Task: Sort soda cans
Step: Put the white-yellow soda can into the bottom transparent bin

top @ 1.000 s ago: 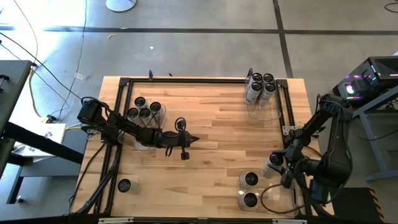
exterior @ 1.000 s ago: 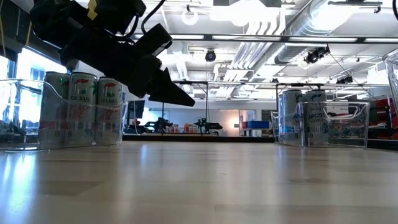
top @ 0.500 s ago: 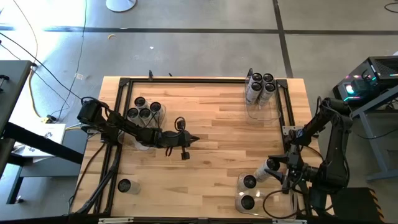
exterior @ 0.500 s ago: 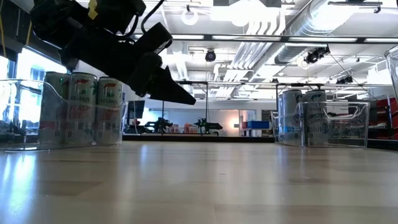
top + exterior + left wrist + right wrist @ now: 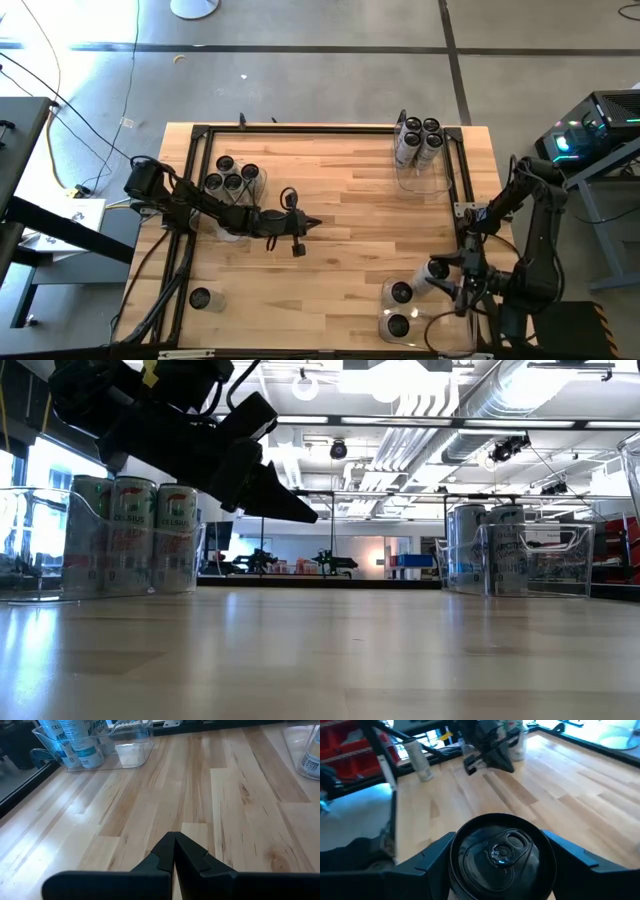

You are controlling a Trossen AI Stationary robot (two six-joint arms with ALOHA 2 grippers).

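Observation:
My right gripper is at the table's near right, shut on a soda can just right of the near right clear bin, which holds two cans. My left gripper hovers shut over the table's middle left and holds nothing; the low view shows it above the wood. Several cans stand in the left bin and several in the far right bin. One can stands alone near the near left corner. My right gripper pinches the can's side wall just below its dark top, one finger on each side. The can is lifted clear and tilted, its top toward the wrist and its silvery body slanting toward the near right bin.
A black frame rail runs round the table's left, far and right sides. Cables trail along the left arm. Bare wood lies between the bins in the table's middle. A desk with lit equipment stands off the right edge.
My right gripper has carried the can a little toward the near edge and the near right bin. The can, nearly upright a second ago, is now tilted with its body toward that bin.

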